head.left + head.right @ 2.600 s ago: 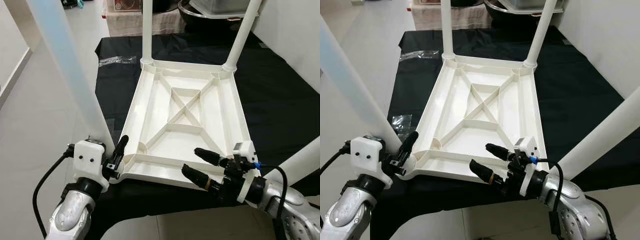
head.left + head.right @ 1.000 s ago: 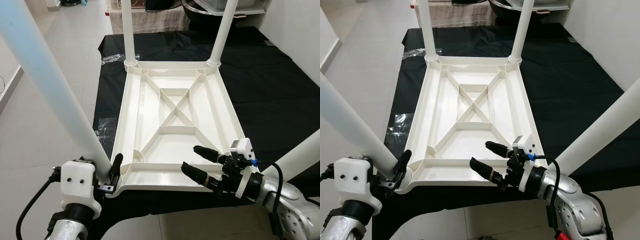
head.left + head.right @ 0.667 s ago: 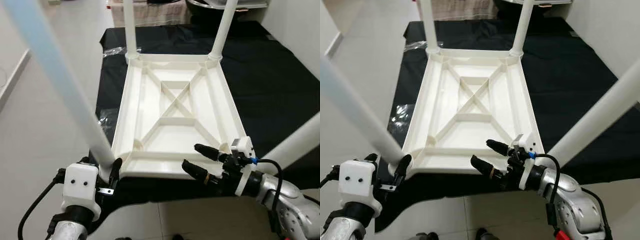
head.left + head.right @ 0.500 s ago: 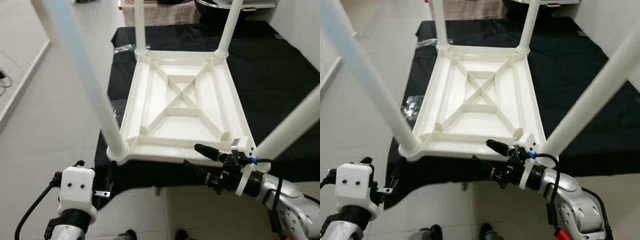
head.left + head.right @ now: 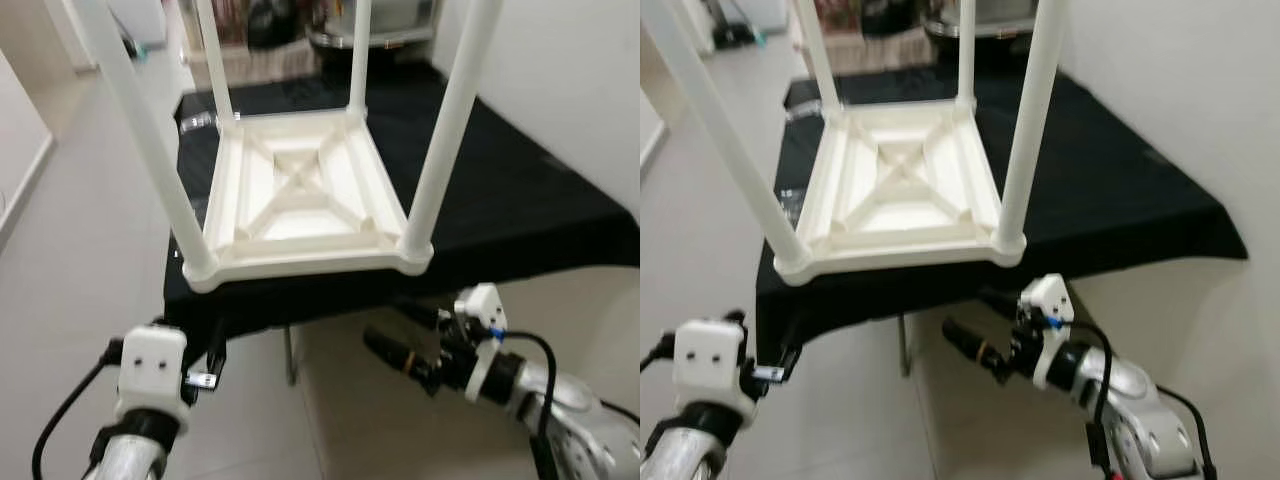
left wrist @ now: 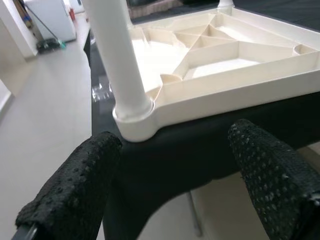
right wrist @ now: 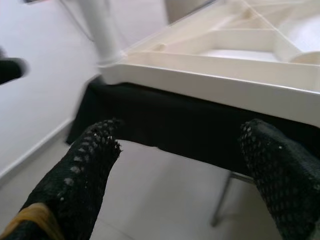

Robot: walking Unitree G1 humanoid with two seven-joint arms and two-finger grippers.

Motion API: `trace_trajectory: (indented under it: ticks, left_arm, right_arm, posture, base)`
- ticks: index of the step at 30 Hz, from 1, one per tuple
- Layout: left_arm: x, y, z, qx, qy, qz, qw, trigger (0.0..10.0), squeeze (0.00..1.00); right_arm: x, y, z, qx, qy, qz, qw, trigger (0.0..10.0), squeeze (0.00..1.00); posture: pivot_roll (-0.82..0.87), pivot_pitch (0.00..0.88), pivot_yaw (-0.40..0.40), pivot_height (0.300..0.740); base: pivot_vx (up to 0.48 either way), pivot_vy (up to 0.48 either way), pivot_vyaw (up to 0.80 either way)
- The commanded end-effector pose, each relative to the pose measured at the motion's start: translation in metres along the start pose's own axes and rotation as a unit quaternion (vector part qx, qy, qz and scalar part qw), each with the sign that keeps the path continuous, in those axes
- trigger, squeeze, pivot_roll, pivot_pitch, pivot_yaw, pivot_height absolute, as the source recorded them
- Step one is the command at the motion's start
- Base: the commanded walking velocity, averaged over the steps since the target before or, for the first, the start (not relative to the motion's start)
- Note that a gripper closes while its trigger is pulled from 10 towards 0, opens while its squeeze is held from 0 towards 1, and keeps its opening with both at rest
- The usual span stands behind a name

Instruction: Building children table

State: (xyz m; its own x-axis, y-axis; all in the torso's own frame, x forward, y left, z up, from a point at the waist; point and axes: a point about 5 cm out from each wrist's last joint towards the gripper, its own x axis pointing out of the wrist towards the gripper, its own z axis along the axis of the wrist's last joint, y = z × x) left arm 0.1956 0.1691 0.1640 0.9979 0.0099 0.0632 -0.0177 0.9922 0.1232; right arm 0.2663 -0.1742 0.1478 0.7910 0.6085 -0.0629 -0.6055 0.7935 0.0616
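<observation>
Left gripper (image 5: pixel 213 362) and right gripper (image 5: pixel 404 338) spread wide, empty, in front of the black-clothed bench (image 5: pixel 520 215); inverted white children's table (image 5: pixel 300 205), four legs (image 5: pixel 445 125) upright, likely left for inspection.

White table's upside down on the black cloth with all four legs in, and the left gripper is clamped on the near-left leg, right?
Not clamped. The left gripper is open, short of the near-left leg, touching nothing, as the left wrist view shows. The white table is upside down, four legs in.
</observation>
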Motion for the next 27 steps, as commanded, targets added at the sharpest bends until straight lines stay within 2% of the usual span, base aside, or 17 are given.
trace_trajectory:
  ticks: [1, 2, 3, 4, 5, 6, 7, 8, 9, 10, 13, 16, 18, 22, 24, 26, 27]
  left_arm:
    - [0.007, -0.007, -0.012, -0.019, 0.025, -0.027, 0.999, 10.0, 0.00]
    - [0.007, -0.007, -0.012, -0.019, 0.025, -0.027, 0.999, 10.0, 0.00]
    - [0.010, -0.018, -0.017, -0.031, 0.032, -0.053, 0.998, 10.0, 0.00]
    - [0.010, -0.018, -0.017, -0.031, 0.032, -0.053, 0.998, 10.0, 0.00]
    - [0.013, -0.035, -0.020, -0.046, 0.030, -0.095, 0.994, 10.0, 0.00]
    - [0.013, -0.035, -0.020, -0.046, 0.030, -0.095, 0.994, 10.0, 0.00]
    - [0.016, -0.042, -0.023, -0.041, 0.032, -0.110, 0.993, 10.0, 0.00]
    - [0.020, -0.044, -0.024, -0.041, 0.028, -0.118, 0.992, 10.0, 0.00]
    - [0.020, -0.044, -0.024, -0.041, 0.028, -0.118, 0.992, 10.0, 0.00]
    - [0.025, -0.043, -0.024, -0.044, 0.025, -0.117, 0.992, 10.0, 0.00]
    - [0.033, -0.042, -0.025, -0.052, 0.021, -0.117, 0.992, 10.0, 0.00]
    - [0.033, -0.043, -0.025, -0.050, 0.018, -0.118, 0.992, 10.0, 0.00]
    - [0.036, -0.041, -0.026, -0.055, 0.009, -0.119, 0.991, 10.0, 0.00]
    - [0.035, -0.039, -0.026, -0.053, 0.002, -0.117, 0.992, 10.0, 0.00]
    - [0.033, -0.037, -0.027, -0.054, 0.002, -0.108, 0.993, 10.0, 0.00]
    - [0.031, -0.032, -0.025, -0.060, -0.010, -0.083, 0.995, 10.0, 0.00]
    - [0.031, -0.032, -0.025, -0.060, -0.010, -0.083, 0.995, 10.0, 0.00]
  right_arm:
    - [0.007, -0.011, -0.007, 0.001, 0.002, -0.098, 0.995, 10.0, 0.00]
    - [0.007, -0.011, -0.007, 0.001, 0.002, -0.098, 0.995, 10.0, 0.00]
    - [0.012, -0.007, -0.011, 0.007, 0.003, -0.112, 0.994, 10.0, 0.00]
    - [0.012, -0.007, -0.011, 0.007, 0.003, -0.112, 0.994, 10.0, 0.00]
    - [0.019, 0.011, -0.018, -0.005, 0.007, -0.091, 0.996, 10.0, 0.00]
    - [0.019, 0.011, -0.018, -0.005, 0.007, -0.091, 0.996, 10.0, 0.00]
    - [0.023, 0.021, -0.021, -0.014, 0.010, -0.076, 0.997, 10.0, 0.00]
    - [0.026, 0.029, -0.021, -0.056, 0.011, -0.054, 0.997, 10.0, 0.00]
    - [0.026, 0.029, -0.021, -0.056, 0.011, -0.054, 0.997, 10.0, 0.00]
    - [0.027, 0.032, -0.019, -0.088, 0.009, -0.037, 0.995, 10.0, 0.00]
    - [0.031, 0.027, -0.015, -0.118, -0.007, -0.055, 0.991, 10.0, 0.00]
    - [0.032, 0.027, -0.014, -0.127, -0.012, -0.064, 0.990, 10.0, 0.00]
    - [0.035, 0.025, -0.014, -0.145, -0.023, -0.096, 0.985, 10.0, 0.00]
    - [0.036, 0.023, -0.015, -0.150, -0.027, -0.112, 0.982, 10.0, 0.00]
    - [0.036, 0.021, -0.015, -0.143, -0.029, -0.117, 0.982, 10.0, 0.00]
    - [0.036, 0.018, -0.013, -0.097, -0.046, -0.104, 0.989, 10.0, 0.00]
    - [0.036, 0.018, -0.013, -0.097, -0.046, -0.104, 0.989, 10.0, 0.00]
  posture:
    - [0.01, 0.162, -0.028, 0.740]
    - [0.01, 0.162, -0.028, 0.740]
    - [0.01, 0.161, -0.037, 0.740]
    - [0.01, 0.161, -0.037, 0.740]
    - [0.00, 0.161, -0.035, 0.740]
    - [0.00, 0.161, -0.035, 0.740]
    - [0.00, 0.161, -0.035, 0.740]
    - [0.01, 0.158, -0.046, 0.740]
    - [0.01, 0.158, -0.046, 0.740]
    - [0.01, 0.152, -0.053, 0.740]
    - [0.02, 0.144, -0.047, 0.740]
    - [0.02, 0.144, -0.045, 0.740]
    - [0.02, 0.126, -0.029, 0.740]
    - [0.01, 0.116, -0.021, 0.740]
    - [0.01, 0.117, -0.020, 0.740]
    - [0.02, 0.111, -0.019, 0.740]
    - [0.02, 0.111, -0.019, 0.740]
  base:
    - [0.000, 0.000, 0.00]
    - [0.000, 0.000, 0.00]
    - [0.000, 0.000, 0.00]
    - [0.000, 0.000, 0.00]
    - [0.000, 0.000, 0.00]
    - [0.000, 0.000, 0.00]
    - [0.000, 0.000, 0.00]
    - [0.000, 0.000, 0.00]
    - [0.000, 0.000, 0.00]
    - [0.000, 0.000, 0.00]
    - [0.000, -0.315, 0.00]
    - [0.000, -0.472, 0.00]
    - [0.000, -0.476, 0.00]
    - [0.000, -0.472, 0.00]
    - [0.000, -0.476, 0.00]
    - [0.000, 0.000, 0.00]
    - [0.000, 0.000, 0.00]
